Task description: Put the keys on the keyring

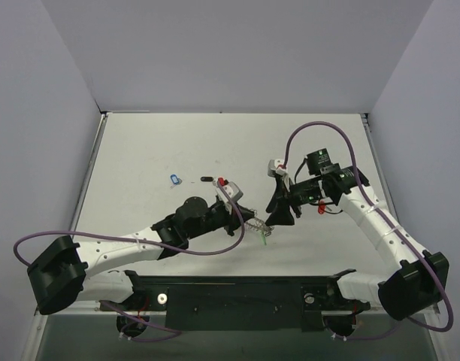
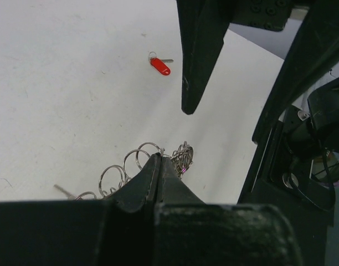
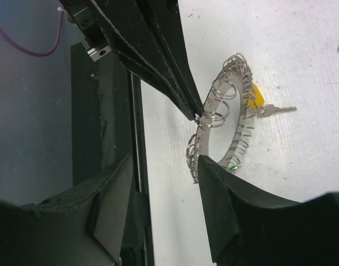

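Table (image 1: 140, 150): pale, flat, with walls standing on its left, far and right sides. Blue key (image 1: 175, 179) lying left of centre, toward the far side. Black key (image 1: 207, 179) lying just right of it, apart. Red key (image 2: 160, 65) lying right of centre, alone.

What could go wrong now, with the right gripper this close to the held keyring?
The left gripper pinches the keyring only at its rim, so a nudge might twist it loose. The right gripper, open, sits close by the wire loops and could snag them.
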Motion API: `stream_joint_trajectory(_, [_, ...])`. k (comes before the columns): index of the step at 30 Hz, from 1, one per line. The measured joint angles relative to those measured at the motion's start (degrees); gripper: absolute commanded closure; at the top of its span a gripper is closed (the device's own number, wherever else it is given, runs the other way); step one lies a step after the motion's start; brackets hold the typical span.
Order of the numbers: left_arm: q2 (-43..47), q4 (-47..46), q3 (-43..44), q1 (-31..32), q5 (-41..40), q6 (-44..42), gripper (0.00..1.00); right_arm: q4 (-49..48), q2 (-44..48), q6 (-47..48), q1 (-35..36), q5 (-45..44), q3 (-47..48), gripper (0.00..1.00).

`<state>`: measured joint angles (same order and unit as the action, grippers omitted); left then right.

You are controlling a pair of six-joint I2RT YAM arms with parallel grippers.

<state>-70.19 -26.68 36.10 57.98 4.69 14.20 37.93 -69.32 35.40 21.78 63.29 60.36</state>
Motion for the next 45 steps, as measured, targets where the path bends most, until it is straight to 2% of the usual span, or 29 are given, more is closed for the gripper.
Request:
stream_joint_trajectory(6, [1.2,0.0,-0.9,0.0,3.8,-1.8,1.00,10.3,-2.9,13.2,-0.8,2.5,5.3,0.70])
stream_joint_trajectory(10, [2.9,0.2,-0.9,0.0,6.7,-5.4,1.00,20.4,-3.3,26.8,-0.3,3.0,6.7,0.70])
stream_joint_trajectory(14, [5.1,1.2,-0.9,0.2,8.1,-9.1,1.00,30.7,-6.3,46.1,0.9,0.6,9.0,0.76])
stream_joint_trajectory(19, [7.8,1.5,-1.3,1.3,7.8,-12.1,1.00,34.2,-8.3,55.4,1.0,-4.7,14.9,0.80])
stream_joint_trajectory(31, [5.9,-1.7,-4.1,4.8,2.4,-14.2,1.00,36.1,-7.7,55.0,2.4,-6.1,17.0,0.74])
stream_joint_trajectory(40, [0.2,-4.5,-2.8,6.6,-4.1,-7.5,1.00,36.1,-1.6,41.7,6.6,-6.9,12.7,0.74])
stream_joint_trajectory(45, [-1.6,-7.2,-2.1,6.8,-4.5,-4.9,1.00,29.6,-1.7,34.0,9.6,-6.7,9.2,0.74])
